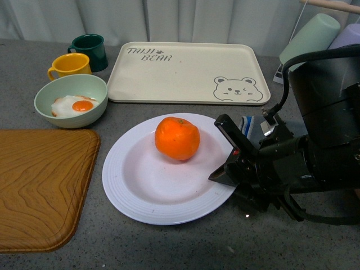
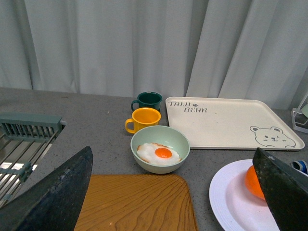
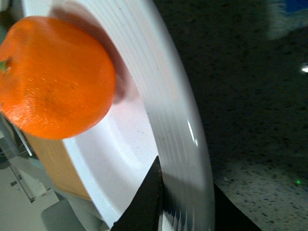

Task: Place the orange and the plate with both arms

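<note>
So here's where we're at: the orange [image 1: 177, 138] sits in the plate [image 1: 140, 188], in the well a bit toward the far side of the plate's middle, and nothing but the plate touches it. The plate lies flat on the tabletop [image 1: 169, 250], pretty much centre in our front view. Our right end effector [image 1: 217, 151] is at the plate's right edge. In the right wrist view we see the ribbed rim running between its two dark fingers [image 3: 147, 202], one on the inside over the rim and the other outside below it, so we read it as pinched narrow on the plate's rim. Our left end effector [image 2: 172, 150] isn't in the front view at all. Its wrist view shows both fingers spread wide with nothing between them, up off the tabletop and off to the left of the plate, with the plate's left edge and a slice of orange peeking out behind one finger. Beyond the plate lies the bear tray [image 1: 185, 73], close to the far rim but not touching. Left of the plate is the wooden board [image 1: 39, 185], just beside it with a thin gap. Far-left of the plate sits the green bowl [image 1: 70, 115] with a fried egg [image 1: 74, 105], and past that, farther from the plate, the yellow mug [image 1: 70, 64] and dark green mug [image 1: 90, 50].
</note>
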Controlling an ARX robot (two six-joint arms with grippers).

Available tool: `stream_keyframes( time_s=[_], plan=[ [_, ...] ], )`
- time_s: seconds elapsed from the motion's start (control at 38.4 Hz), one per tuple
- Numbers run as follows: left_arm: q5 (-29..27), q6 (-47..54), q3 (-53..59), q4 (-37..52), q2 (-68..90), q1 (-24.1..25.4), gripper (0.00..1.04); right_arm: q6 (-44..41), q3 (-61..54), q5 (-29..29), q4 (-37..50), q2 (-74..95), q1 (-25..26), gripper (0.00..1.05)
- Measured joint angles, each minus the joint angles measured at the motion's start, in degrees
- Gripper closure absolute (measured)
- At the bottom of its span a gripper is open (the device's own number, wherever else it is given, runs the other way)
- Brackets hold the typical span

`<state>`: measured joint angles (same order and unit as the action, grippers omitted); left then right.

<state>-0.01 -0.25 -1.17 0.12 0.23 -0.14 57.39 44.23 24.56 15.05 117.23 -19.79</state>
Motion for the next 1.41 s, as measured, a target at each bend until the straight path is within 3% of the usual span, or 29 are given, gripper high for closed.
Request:
stream_keyframes(
  time_s=[0.08,0.34,0.6,0.96,1.23,1.36,1.41],
  plan=[
    [0.02,0.0,0.0,0.0,0.0,0.0,0.07,-0.11,-1.86,1.05,4.31,-2.03,0.09,1.01],
    [0.0,0.0,0.0,0.0,0.0,0.0,0.07,1.05,-4.63,2.99,16.06,-2.36,1.92,1.01],
    [0.0,0.0,0.0,0.0,0.0,0.0,0.07,2.34,3.52,4.79,18.25,2.36,3.85,1.01],
    [0.0,0.0,0.0,0.0,0.0,0.0,0.07,3.04,30.05,5.22,7.3,17.05,5.57,1.01],
    [0.0,0.0,0.0,0.0,0.0,0.0,0.07,2.29,58.23,3.41,-8.24,31.15,5.73,1.01],
    [0.0,0.0,0.0,0.0,0.0,-0.02,0.07,1.03,64.46,2.32,-13.0,34.25,5.68,1.01],
    [0.0,0.0,0.0,0.0,0.0,0.0,0.07,0.13,65.96,1.95,-14.38,34.86,5.7,0.96]
  ],
)
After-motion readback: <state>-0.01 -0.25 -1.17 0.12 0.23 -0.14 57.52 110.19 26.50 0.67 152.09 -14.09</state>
